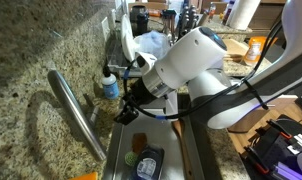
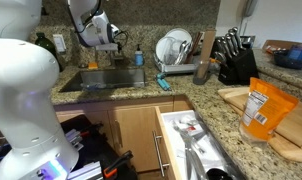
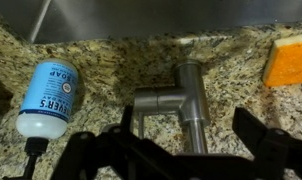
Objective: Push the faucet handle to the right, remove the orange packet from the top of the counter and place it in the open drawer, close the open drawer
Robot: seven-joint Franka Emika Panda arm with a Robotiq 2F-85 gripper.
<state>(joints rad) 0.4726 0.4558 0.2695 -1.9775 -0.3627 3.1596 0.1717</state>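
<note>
Black two-fingered claw (image 3: 181,142) hangs released, its jaws spread wide with nothing between them, just above the faucet. In the wrist view its dark fingers (image 3: 91,155) stand on either side of the faucet's column. The short, slim brushed-steel lever (image 3: 154,100) sticks out from the side of that column, and nothing touches it.

I judge the lever stiff, smooth and a little slippery, turning on a firm joint, so it needs no grasp. One finger laid against its side near the free end should push it best, because the leverage is greatest there. The finger may, however, slide off the rounded metal.

Close beside the faucet stands a white soap bottle with a blue label (image 3: 46,100), near enough to be knocked. An orange sponge (image 3: 289,62) lies at the other side. The long curved steel spout (image 1: 76,115) reaches out from the faucet above the steel sink (image 2: 106,80).

Well apart from the claw, the small bright orange flat pouch (image 2: 263,108) stands against the edge of a pale wooden cutting board (image 2: 229,98), which rests on the speckled tan granite worktop (image 2: 191,95). The orange pouch looks light, soft and crinkly, so I would pinch it across its flat faces near the upper edge.

Below it the shallow light-wood drawer (image 2: 169,128) is pulled open, with utensils inside its white interior. The room is a kitchen, with a dish rack holding plates (image 2: 176,50) and a black knife block (image 2: 236,62) at the back of the worktop.
</note>
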